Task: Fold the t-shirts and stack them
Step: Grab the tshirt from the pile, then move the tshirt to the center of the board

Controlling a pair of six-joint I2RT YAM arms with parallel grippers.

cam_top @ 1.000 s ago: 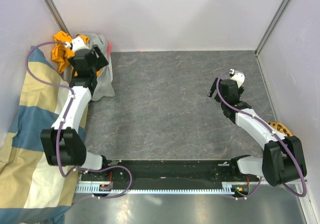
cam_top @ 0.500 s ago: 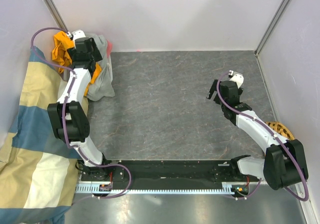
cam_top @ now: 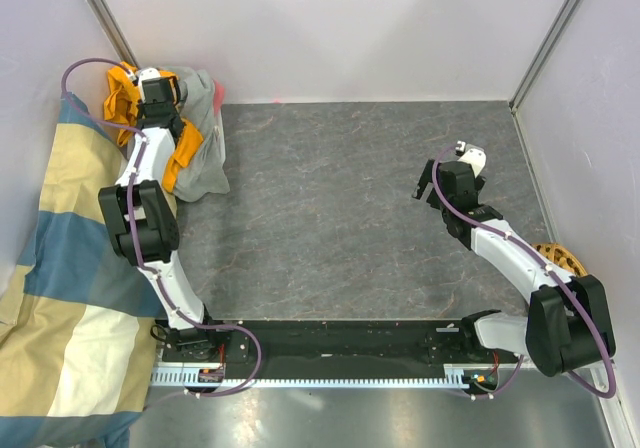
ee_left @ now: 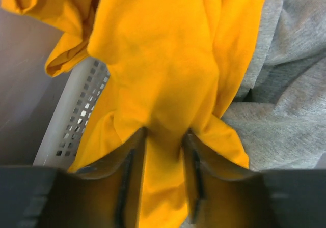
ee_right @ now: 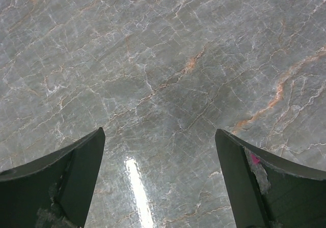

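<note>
Left hand (ee_left: 163, 141) clamps a fold of the orange t-shirt (ee_left: 153, 60) at the far-left corner of the desk (cam_top: 350, 198); right hand (ee_right: 160, 151) gapes idle. Next, probably: pull it out, spread flat.

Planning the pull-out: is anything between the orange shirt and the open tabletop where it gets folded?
Only the grey shirt, heaped beside the orange shirt on the side facing the bare table. The left gripper pinches orange cloth; the right gripper hangs open over the table.
</note>
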